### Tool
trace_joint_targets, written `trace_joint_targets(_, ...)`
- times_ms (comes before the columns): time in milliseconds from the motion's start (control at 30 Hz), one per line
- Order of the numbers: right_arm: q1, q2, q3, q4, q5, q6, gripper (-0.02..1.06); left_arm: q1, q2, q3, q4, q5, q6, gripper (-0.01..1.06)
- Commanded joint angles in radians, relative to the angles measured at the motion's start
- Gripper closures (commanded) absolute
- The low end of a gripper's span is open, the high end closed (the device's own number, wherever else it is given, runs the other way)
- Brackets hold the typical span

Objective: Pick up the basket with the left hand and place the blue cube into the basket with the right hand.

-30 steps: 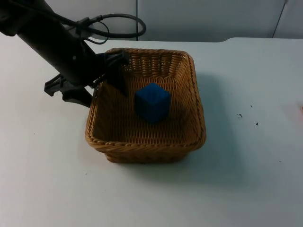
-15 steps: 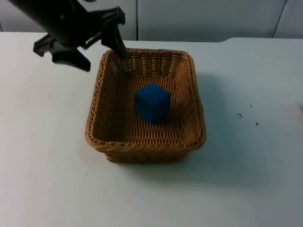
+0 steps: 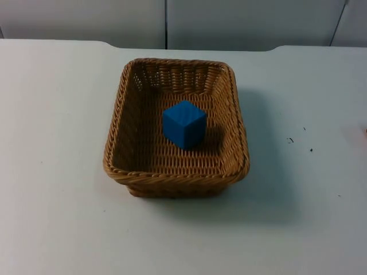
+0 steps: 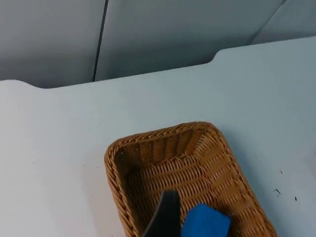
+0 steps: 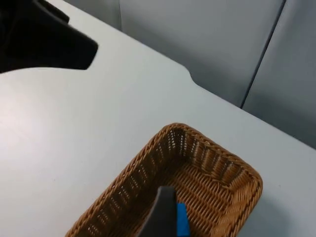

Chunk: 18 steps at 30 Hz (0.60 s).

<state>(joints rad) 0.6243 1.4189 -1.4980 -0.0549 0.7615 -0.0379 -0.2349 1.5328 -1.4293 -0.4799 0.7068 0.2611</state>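
Honestly, I am judging the job to be all but done: the blue cube [image 3: 184,124] is sitting inside the basket [image 3: 175,179], near the middle of its floor, and the basket is resting on the white worktop [image 3: 57,217] with neither of my arms near it in the top view.

My left tool [image 4: 165,217] is hanging above the basket, one dark fingertip showing over the wicker beside the cube; I cannot tell whether its fingers are apart or together. My right tool [image 5: 162,213] is hovering over the basket too, and I cannot tell its state either.

What I am watching for is a careless descent. If either tool is dropping back down, a fingertip could be catching the rim and dragging or tipping the basket, and the cube could be tumbling out. The basket looks light, so I am guessing a small snag would be enough.

As for the stuff itself: the basket is woven wicker, tan, rectangular with rounded corners, sloping ribbed walls and a braided rim. The cube is looking matte, solid blue, with crisp edges, sitting slightly turned to the walls.
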Motion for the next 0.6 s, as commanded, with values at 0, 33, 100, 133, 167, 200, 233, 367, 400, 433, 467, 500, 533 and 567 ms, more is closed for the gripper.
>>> trace_joint_targets(0,0.003,-0.041,-0.003,-0.002,-0.015,-0.018,0.27,-0.002,-0.064,0.000,0.042,0.062,-0.002,0.30)
trace_joint_targets(33,0.003,-0.057,-0.003,-0.002,-0.015,-0.023,0.27,-0.002,-0.085,0.000,0.054,0.087,-0.002,0.30)
trace_joint_targets(100,0.003,-0.074,-0.003,-0.002,-0.015,-0.025,0.27,-0.002,-0.107,0.000,0.061,0.111,-0.002,0.30)
trace_joint_targets(133,0.003,-0.093,0.002,-0.002,-0.015,-0.027,0.27,-0.002,-0.128,0.000,0.061,0.129,-0.002,0.30)
trace_joint_targets(167,0.003,-0.110,0.010,-0.002,-0.022,-0.038,0.27,-0.002,-0.144,0.000,0.063,0.144,-0.002,0.30)
trace_joint_targets(200,0.003,-0.132,0.025,0.000,-0.034,-0.042,0.27,-0.002,-0.165,0.000,0.069,0.157,-0.002,0.30)
trace_joint_targets(233,0.003,-0.132,0.025,0.000,-0.034,-0.042,0.27,-0.002,-0.165,0.000,0.069,0.157,-0.002,0.30)
trace_joint_targets(367,0.003,-0.250,0.151,0.001,-0.096,-0.044,0.27,-0.002,-0.275,0.041,0.091,0.163,-0.002,0.30)
trace_joint_targets(400,0.003,-0.250,0.151,0.001,-0.096,-0.044,0.27,-0.002,-0.275,0.041,0.091,0.163,-0.002,0.30)
trace_joint_targets(433,0.003,-0.279,0.191,0.006,-0.112,-0.044,0.27,-0.002,-0.310,0.067,0.098,0.149,-0.002,0.30)
trace_joint_targets(467,0.003,-0.304,0.232,0.011,-0.135,-0.044,0.27,-0.002,-0.343,0.107,0.105,0.128,-0.002,0.30)
trace_joint_targets(500,0.003,-0.335,0.267,0.019,-0.160,-0.044,0.27,-0.002,-0.382,0.156,0.112,0.098,-0.002,0.30)
trace_joint_targets(533,0.003,-0.364,0.311,0.034,-0.185,-0.044,0.27,-0.002,-0.425,0.203,0.117,0.073,-0.002,0.30)
trace_joint_targets(567,0.003,-0.364,0.311,0.034,-0.185,-0.044,0.27,-0.002,-0.425,0.203,0.117,0.073,-0.002,0.30)
